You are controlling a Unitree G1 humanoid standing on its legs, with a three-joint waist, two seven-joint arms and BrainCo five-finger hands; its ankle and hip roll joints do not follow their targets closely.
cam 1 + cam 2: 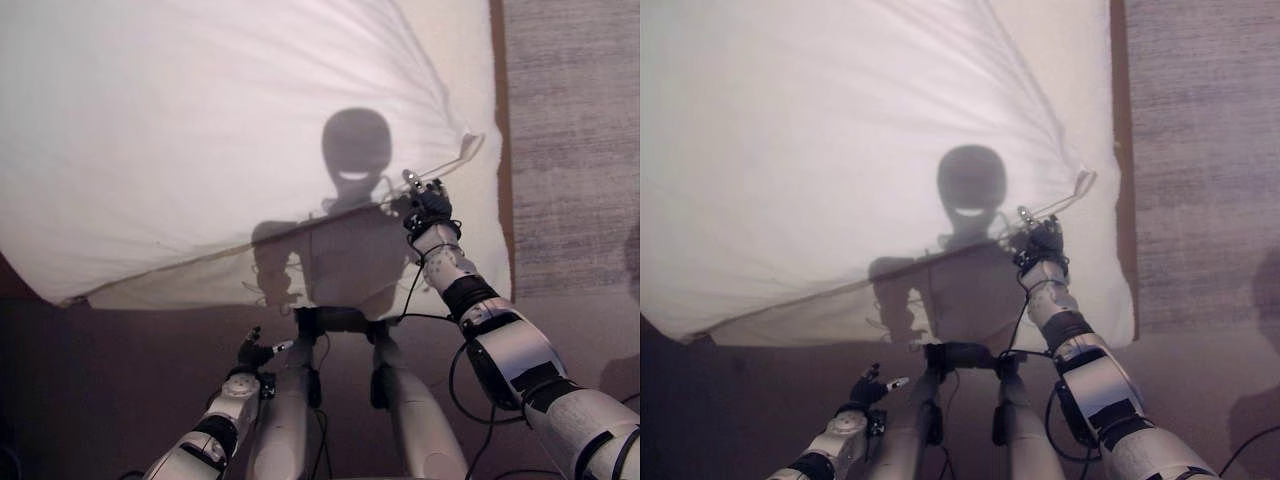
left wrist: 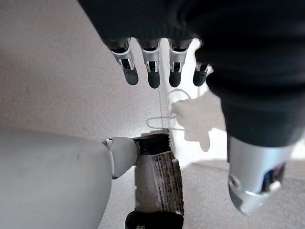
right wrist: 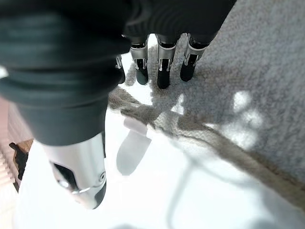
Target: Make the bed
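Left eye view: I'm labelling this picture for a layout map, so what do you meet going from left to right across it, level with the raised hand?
White sheet → right hand at the sheet's corner → brown bed edge → grey carpet.

Both eye views look steeply down from the robot's head, side by side, sharing the foot of the bed (image 1: 200,130) and the carpet strip (image 1: 570,140) on its right. Each wrist view looks along its own hand from very close: the left hand (image 2: 152,67) over the floor, the right hand (image 3: 162,62) over the white bedding (image 3: 190,191).
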